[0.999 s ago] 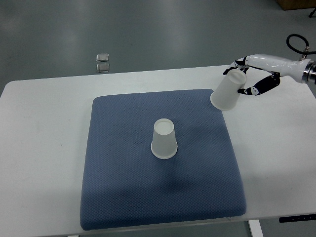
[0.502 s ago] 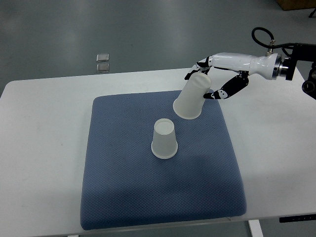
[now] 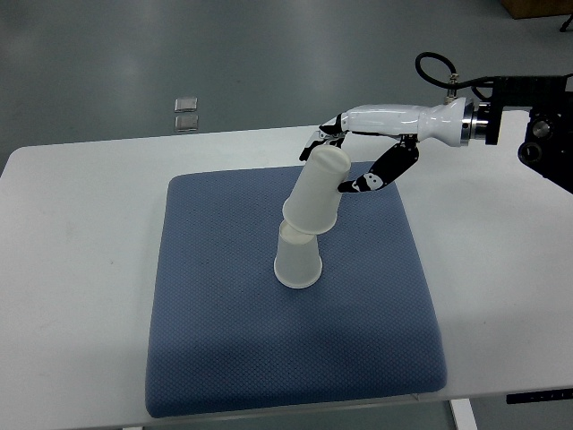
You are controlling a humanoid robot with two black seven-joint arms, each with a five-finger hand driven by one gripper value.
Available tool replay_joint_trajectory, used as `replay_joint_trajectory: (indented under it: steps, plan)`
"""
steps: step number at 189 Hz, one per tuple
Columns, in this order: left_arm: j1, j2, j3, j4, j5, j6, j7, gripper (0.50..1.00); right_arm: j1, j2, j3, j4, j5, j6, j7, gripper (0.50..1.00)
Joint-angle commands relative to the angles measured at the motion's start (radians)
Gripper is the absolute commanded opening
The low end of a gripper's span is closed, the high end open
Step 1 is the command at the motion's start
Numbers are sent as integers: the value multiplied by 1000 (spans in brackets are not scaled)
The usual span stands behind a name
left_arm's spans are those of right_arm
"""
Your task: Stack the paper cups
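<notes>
- Right now the right hand (image 3: 358, 161) grips an upside-down paper cup (image 3: 316, 191) near its closed base, fingers (image 3: 320, 134) curled over the far side and the thumb (image 3: 376, 175) pressing the near side.
- Held this way, the cup tilts, its open mouth pointing down and away from the hand, toward the left.
- Just below that mouth stands a second paper cup (image 3: 297, 260), also upside down; the held cup's rim overlaps its top, though whether the two touch cannot be told.
- Under the standing cup lies a blue mat (image 3: 224, 340), spreading beneath the hand and beyond.
- Beneath the mat is a white table (image 3: 81, 269).
- Farther off, past the table's far edge, two small square objects (image 3: 186, 113) sit on the grey floor (image 3: 269, 54).
</notes>
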Motion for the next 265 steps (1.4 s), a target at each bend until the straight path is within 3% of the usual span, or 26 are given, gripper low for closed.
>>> replay_joint_trajectory:
  steps: [1, 205, 228, 248, 265]
  plan:
    - [0, 0, 0, -1, 0, 0, 0, 1000, 4, 17, -3, 0, -13, 3, -16, 588]
    - [0, 0, 0, 1, 0, 0, 0, 1000, 4, 67, -20, 51, -68, 20, -65, 607]
    - [0, 0, 0, 1, 0, 0, 0, 1000, 3, 69, -20, 51, -71, 16, -65, 648]
    - [0, 0, 0, 1, 0, 0, 0, 1000, 1, 67, -20, 51, -71, 14, -64, 770]
    - [0, 0, 0, 1, 0, 0, 0, 1000, 1, 67, -20, 53, -71, 14, -62, 829]
